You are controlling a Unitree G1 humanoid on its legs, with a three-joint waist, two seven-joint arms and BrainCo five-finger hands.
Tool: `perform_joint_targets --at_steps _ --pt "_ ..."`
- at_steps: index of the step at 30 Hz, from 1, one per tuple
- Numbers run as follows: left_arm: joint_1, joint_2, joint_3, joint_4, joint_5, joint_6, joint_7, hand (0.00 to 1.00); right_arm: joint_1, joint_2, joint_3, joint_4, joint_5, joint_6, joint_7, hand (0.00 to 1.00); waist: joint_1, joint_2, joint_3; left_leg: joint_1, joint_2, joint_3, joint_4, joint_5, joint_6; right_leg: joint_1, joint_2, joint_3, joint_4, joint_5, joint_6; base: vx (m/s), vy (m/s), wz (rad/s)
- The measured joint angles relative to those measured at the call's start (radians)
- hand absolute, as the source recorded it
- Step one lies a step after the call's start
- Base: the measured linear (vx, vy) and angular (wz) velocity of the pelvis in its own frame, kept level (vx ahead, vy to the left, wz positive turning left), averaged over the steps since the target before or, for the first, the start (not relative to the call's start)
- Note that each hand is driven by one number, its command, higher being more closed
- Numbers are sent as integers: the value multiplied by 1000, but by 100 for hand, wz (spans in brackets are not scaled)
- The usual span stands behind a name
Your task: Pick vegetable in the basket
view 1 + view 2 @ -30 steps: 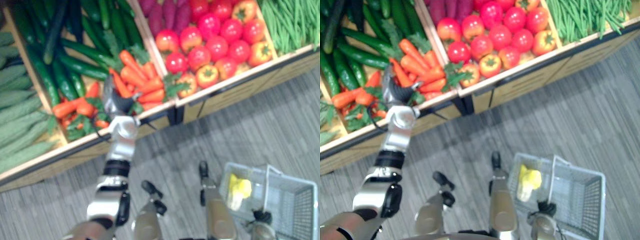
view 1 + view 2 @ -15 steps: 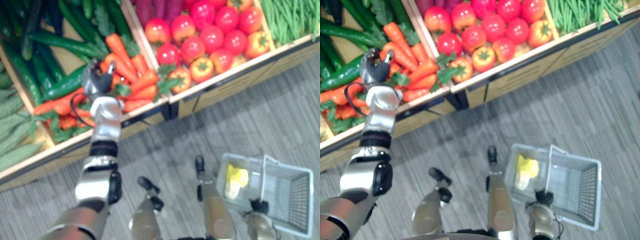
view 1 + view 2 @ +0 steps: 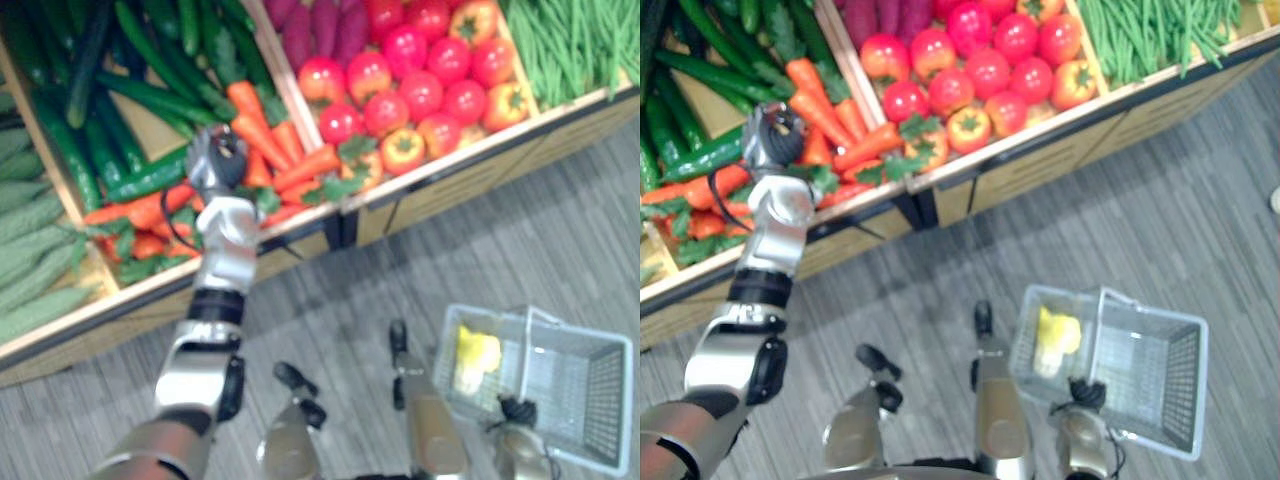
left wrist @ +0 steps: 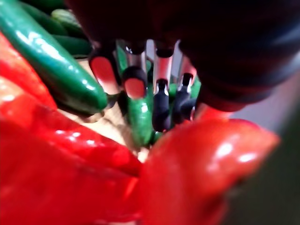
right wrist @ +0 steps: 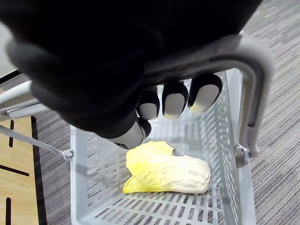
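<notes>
ROBOT SHOPPER AT THE VEGETABLE STAND: A humanoid robot's left hand (image 3: 215,160) hovers low over the carrots (image 3: 300,168) in a wooden produce display (image 3: 470,180). Its fingertips (image 4: 160,101) point nearly sideways between the carrots and a cucumber (image 4: 56,65), and it cannot be told whether they have closed on anything. The right hand (image 5: 173,101) is curled round the handle (image 5: 255,89) of a pale grey plastic basket (image 3: 590,400), held low over the floor and well apart from the display. 1 vegetable, a pale yellow cabbage (image 5: 164,171), already lies in the basket. The job looks part done: 1 item is in and a carrot is the likely next pick. The lift and the carry across to the basket are not yet done. Tomatoes (image 3: 420,90) fill the neighbouring crate.
</notes>
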Motion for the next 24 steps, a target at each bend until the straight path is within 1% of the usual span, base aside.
perform_joint_targets --at_steps 3,5,10,13,14,15,16,17,19,24 --pt "21 -1 0 -61 13 0 4 100 12 3 -1 0 0 0 1 100 0 1 0 14 0 -6 0 0 0 19 0 -7 -3 0 0 -8 2 5" --pt "48 -2 0 -112 39 0 6 100 18 8 -7 7 0 0 1 100 -1 6 -3 22 1 -20 0 0 0 40 -2 -25 -8 0 0 -10 3 14" --pt "132 -2 17 -205 40 -1 14 100 18 7 -38 65 0 -1 7 100 0 14 -11 52 -6 -30 -3 0 0 83 -3 -35 -21 0 0 -2 9 8" --pt "167 -2 21 -212 40 -1 15 100 20 8 -50 110 0 -1 10 100 -2 18 -37 50 -7 -46 -5 1 -1 92 -2 -45 -33 0 -1 6 -1 10" --pt "204 -4 31 -213 40 -1 15 100 23 9 -76 151 0 2 25 100 -3 24 -70 58 -7 -51 -10 2 -1 111 2 -52 -46 0 -1 32 -8 6" --pt "215 -5 35 -215 40 -1 15 100 28 8 -77 160 0 4 26 100 -3 26 -80 62 -9 -50 -14 2 -2 113 3 -51 -48 0 -1 36 -2 7" --pt "237 -6 51 -231 40 -1 15 0 37 8 -77 170 0 5 27 100 -3 31 -94 71 -11 -53 -20 3 -4 124 3 -54 -52 0 -1 0 0 0" --pt "246 -7 57 -240 45 -1 15 0 45 8 -81 184 0 5 28 100 -3 35 -110 70 -14 -61 -22 3 -4 125 2 -54 -54 0 -1 15 5 6" --pt "255 -7 59 -245 69 -3 15 0 45 8 -85 198 -1 5 28 100 -4 40 -114 70 -18 -76 -23 3 -3 136 -1 -61 -59 0 -1 -3 3 12" --pt "338 -13 46 -253 78 -30 -25 0 53 8 -86 213 -2 6 29 100 -9 39 -151 70 -29 -76 -40 8 -2 141 -4 -59 -82 11 1 -3 1 2"
